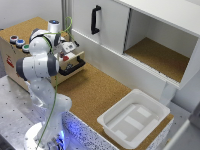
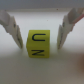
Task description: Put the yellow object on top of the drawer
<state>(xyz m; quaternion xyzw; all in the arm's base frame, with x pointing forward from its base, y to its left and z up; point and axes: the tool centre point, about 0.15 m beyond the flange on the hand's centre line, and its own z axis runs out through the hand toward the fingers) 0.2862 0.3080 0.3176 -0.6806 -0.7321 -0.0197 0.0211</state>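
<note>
One arm reaches over a cork-topped box [image 1: 22, 30] at the exterior view's left, its wrist hanging above the open drawer [image 1: 70, 61] with its black handle [image 1: 73, 67]. The block cannot be made out in this view, as the arm hides that area. In the wrist view the yellow block [image 2: 38, 45], marked with black letters, sits on a pale surface directly between the two fingers [image 2: 11, 30]. The gripper [image 2: 38, 31] is open wider than the block, with a gap on each side, touching and holding nothing. It seems lined up for a grasp. A white cabinet [image 1: 105, 22] and a white tray [image 1: 134, 119] stand well apart.
</note>
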